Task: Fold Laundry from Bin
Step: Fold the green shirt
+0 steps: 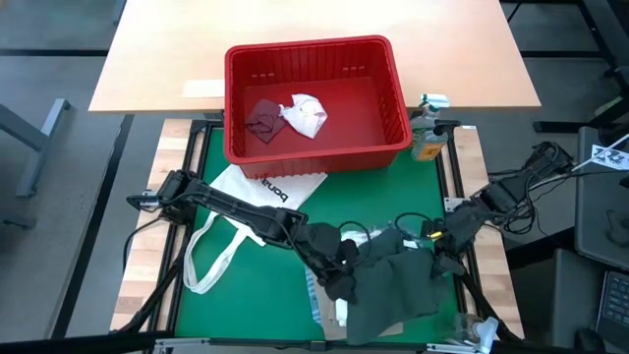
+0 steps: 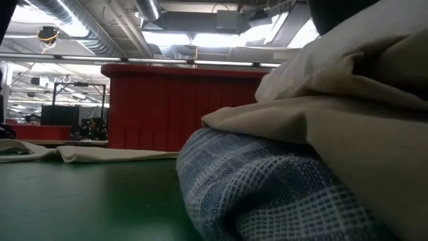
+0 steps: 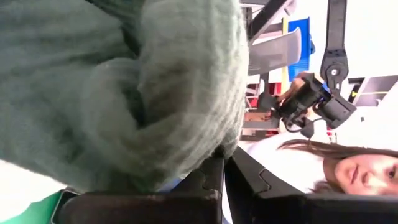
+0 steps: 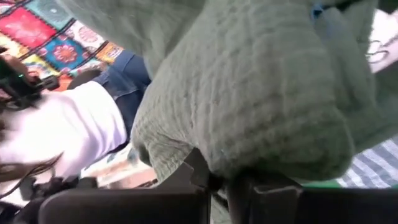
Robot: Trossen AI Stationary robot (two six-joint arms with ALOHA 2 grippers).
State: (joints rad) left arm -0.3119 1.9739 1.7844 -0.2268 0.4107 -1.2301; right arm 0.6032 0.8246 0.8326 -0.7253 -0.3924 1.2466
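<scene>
Overhead first: I see both arms reaching onto the green worktop (image 1: 246, 285), their ends meeting a dark green-grey top (image 1: 398, 290) bunched near the front edge. My left gripper (image 1: 339, 264) holds its left side and my right gripper (image 1: 439, 251) its right side, which I judge is meant to lift and spread the garment for folding. The red bin (image 1: 314, 98) sits behind, with a small maroon piece (image 1: 262, 118) and a small white piece (image 1: 305, 113) on its floor. A white tote bag (image 1: 260, 192) lies flat between bin and left arm. The fingertips themselves are buried under cloth.

Low camera: a blue-striped cloth (image 2: 267, 194) and a tan shirt (image 2: 348, 114) piled close to the lens block the right part of the scene; neither gripper shows.

Left wrist camera: the jaws are closed tight on a fold of the green-grey top. A person shows beyond, partly cut off.

Right wrist camera: the jaws are nearly closed, pinching the same knit; the cloth hides the pinch point.
</scene>
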